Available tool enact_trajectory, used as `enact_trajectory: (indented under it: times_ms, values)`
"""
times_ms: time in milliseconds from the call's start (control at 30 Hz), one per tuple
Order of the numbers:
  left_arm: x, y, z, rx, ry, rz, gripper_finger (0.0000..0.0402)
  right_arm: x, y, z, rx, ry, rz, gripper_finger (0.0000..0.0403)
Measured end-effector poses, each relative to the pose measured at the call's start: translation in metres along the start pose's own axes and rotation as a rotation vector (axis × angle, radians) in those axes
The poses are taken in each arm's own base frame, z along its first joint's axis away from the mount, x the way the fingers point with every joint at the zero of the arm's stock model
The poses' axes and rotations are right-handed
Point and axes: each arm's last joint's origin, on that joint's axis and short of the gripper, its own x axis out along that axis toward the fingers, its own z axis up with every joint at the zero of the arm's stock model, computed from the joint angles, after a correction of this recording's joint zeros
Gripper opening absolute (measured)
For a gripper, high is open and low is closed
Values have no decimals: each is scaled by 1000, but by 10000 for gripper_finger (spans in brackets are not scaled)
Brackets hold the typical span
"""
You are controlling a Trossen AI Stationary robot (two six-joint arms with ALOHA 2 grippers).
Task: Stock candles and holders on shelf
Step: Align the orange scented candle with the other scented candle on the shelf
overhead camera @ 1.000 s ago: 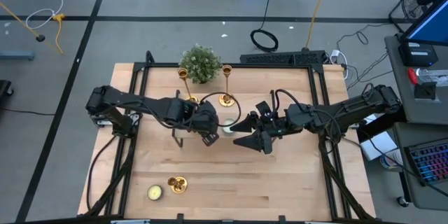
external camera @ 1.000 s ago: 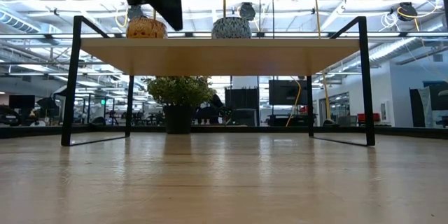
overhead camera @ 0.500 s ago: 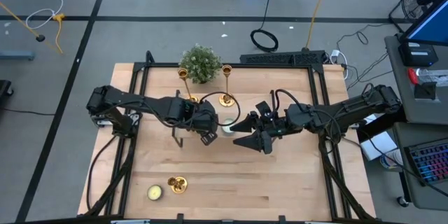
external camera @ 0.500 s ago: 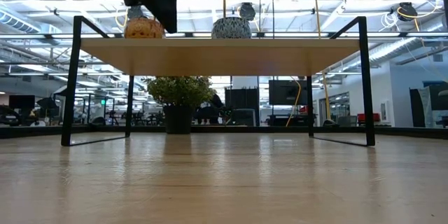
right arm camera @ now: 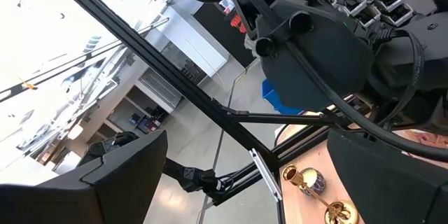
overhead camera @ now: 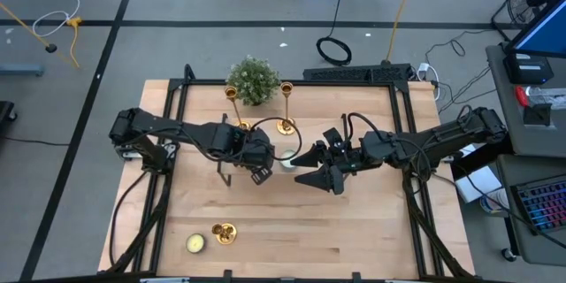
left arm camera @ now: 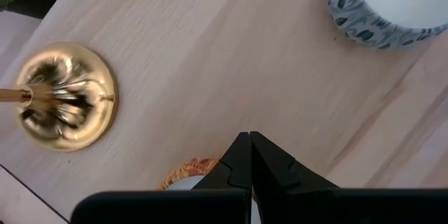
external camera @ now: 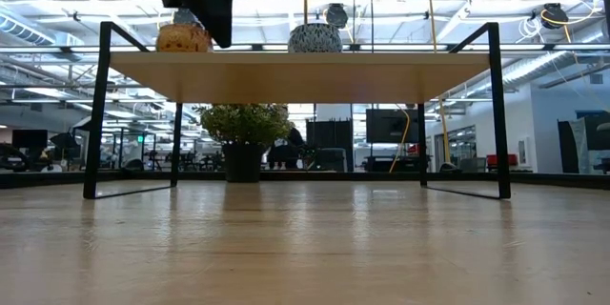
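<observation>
Yellowish candle (overhead camera: 195,244) and one gold holder (overhead camera: 224,233) are sitting side by side at the near edge of the surface (overhead camera: 354,230), well apart from the shelf (external camera: 305,76), so that pair still needs stocking imo. Moving in, the left hand (external camera: 212,0) is over the shelf's left part with its fingers pinched fully together, holding nothing, right next to the orange candle (external camera: 183,38). What changed: that orange candle sits a bit further left along the board than it did a second ago, and the hand went with it, so it looks like a closed-finger nudge to tidy the spacing rather than a pick. The right hand (overhead camera: 301,166) hangs spread wide and empty just right of the patterned candle (external camera: 315,38), which hasn't budged. That patterned tin is full of white wax, and the orange one shows a sliver of pale wax past the fingers. Further back, two tall holders stand on the shelf. Their cups are too small to tell what's in them.
</observation>
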Motion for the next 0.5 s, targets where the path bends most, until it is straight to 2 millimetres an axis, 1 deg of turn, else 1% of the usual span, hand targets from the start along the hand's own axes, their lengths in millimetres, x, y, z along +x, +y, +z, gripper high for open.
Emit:
enact_trajectory:
  times_ms: [500]
  values:
    - [-1,-2,-2,-9,0,-5,0,0,0,0,0,0,0,389]
